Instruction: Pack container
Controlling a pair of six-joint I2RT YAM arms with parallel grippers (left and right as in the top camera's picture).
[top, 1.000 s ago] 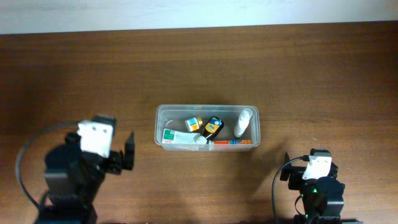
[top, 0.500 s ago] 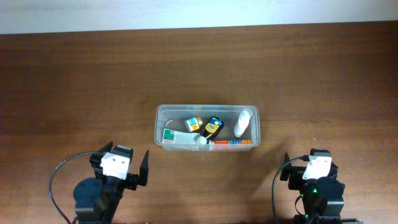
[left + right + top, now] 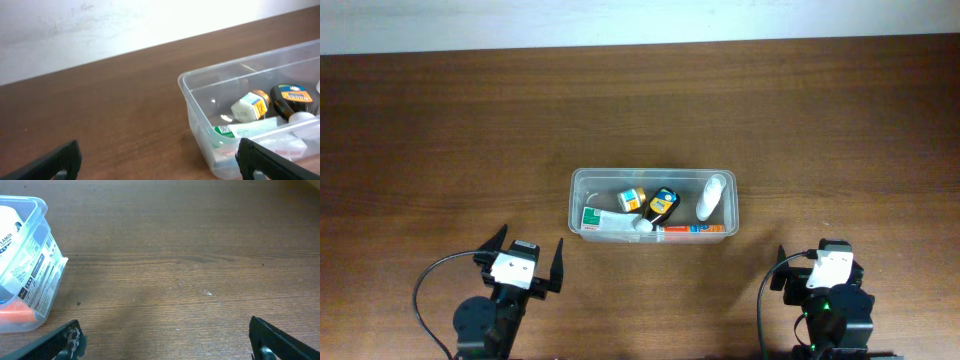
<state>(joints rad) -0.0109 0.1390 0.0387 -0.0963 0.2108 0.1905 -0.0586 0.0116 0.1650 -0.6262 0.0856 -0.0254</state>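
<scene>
**A:** What are we looking at, starting from the left?

**B:** We are looking down on a brown wooden worktop (image 3: 440, 130). At the near left, the left gripper (image 3: 530, 243) is pointing away from us. Its jaws are spread wide and are holding nothing.

**A:** Where is the container lying from there?

**B:** The container (image 3: 650, 172) is sitting at mid-worktop, just ahead of those jaws and to their right. Its near-left corner is close to the inner fingertip. Its long axis is running left to right, across the way both arms are pointing. Inside, we are seeing a white-and-green carton (image 3: 603, 219), a small orange-labelled bottle (image 3: 632, 198), a dark bottle (image 3: 663, 204), a white bottle (image 3: 713, 197) and an orange tube (image 3: 692, 229) along the near wall.

**A:** And on the right?

**B:** The right gripper (image 3: 172, 345) is waiting at the near right with its jaws equally wide and empty. The container is lying ahead of it and to its left. Only one corner is showing at the left edge of the right wrist view.

**A:** Which arm is nearer?

**B:** We are judging the left arm nearer. We are finding nothing loose outside the tub, so the packing is looking close to finished.
</scene>
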